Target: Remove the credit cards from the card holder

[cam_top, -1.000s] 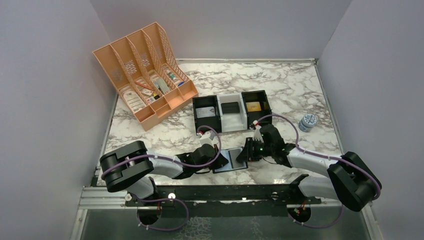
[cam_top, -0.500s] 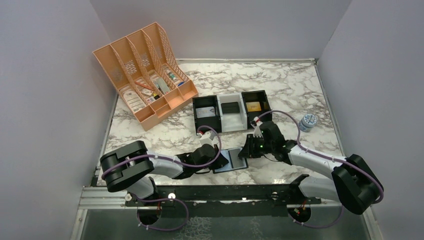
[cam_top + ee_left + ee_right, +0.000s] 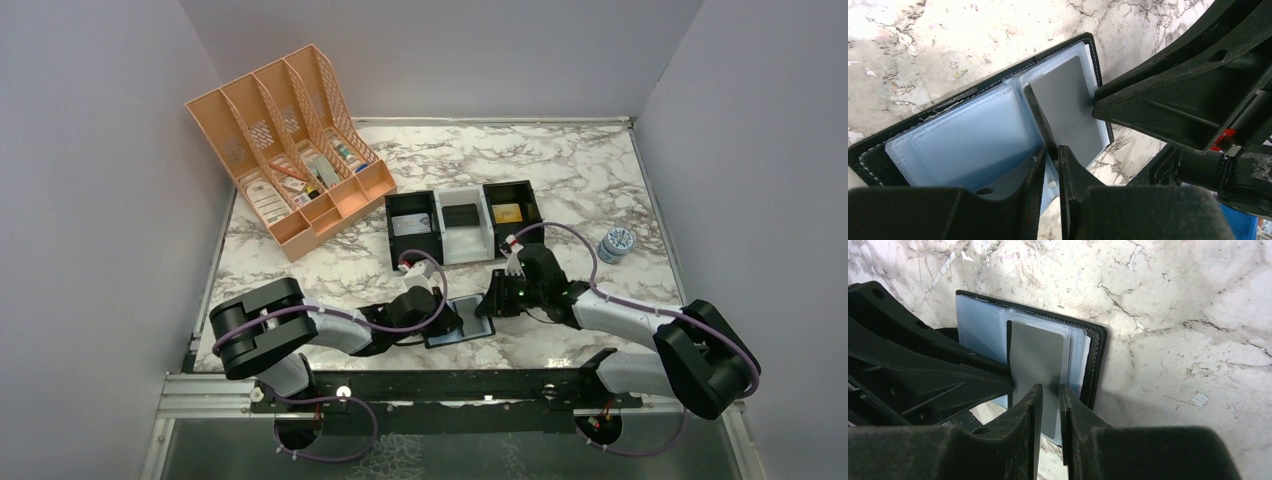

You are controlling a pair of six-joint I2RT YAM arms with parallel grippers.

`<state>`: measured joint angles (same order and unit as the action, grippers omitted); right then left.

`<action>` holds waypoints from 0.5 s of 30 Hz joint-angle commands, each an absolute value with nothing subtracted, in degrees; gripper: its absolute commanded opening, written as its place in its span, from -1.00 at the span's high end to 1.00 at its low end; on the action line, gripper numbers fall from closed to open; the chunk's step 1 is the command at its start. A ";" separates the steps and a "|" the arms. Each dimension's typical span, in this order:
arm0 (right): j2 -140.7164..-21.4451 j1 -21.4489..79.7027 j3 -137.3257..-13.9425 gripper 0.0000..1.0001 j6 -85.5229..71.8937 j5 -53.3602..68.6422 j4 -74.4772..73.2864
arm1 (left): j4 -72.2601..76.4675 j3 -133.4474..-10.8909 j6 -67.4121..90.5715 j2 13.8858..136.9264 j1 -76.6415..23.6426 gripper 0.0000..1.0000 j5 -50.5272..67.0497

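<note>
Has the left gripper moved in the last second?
Yes. Left gripper crept slightly right, judged against the black-and-white tray.

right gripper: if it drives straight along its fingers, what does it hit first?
The grey card in the open holder, which lies directly ahead of the right gripper. Depth is unclear, so the tips may be touching it now.

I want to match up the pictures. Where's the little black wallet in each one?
Top external: the card holder lies open a little below the centre of the picture.
Left wrist: the card holder fills the left and middle, with its pale lining facing up.
Right wrist: the card holder is at upper middle.
Shared landmark: the grey card in its pocket, clear in both wrist views.
</note>
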<state>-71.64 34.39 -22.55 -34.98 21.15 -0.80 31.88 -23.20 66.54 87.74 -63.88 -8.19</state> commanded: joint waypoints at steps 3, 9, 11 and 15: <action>-72.86 34.54 -19.29 0.62 -36.24 23.02 0.90 | 34.23 -23.59 68.02 90.72 -64.15 0.61 -6.59; -73.55 34.54 -18.43 0.62 -36.56 23.92 2.01 | 39.07 -20.80 70.73 90.36 -64.12 0.73 -7.53; -73.49 34.54 -18.46 0.63 -36.55 24.08 2.11 | 40.05 -20.24 71.42 90.35 -64.16 0.84 -7.64; -72.75 34.54 -18.72 0.63 -36.25 23.90 1.47 | 42.48 -19.41 72.86 90.32 -64.15 0.94 -7.43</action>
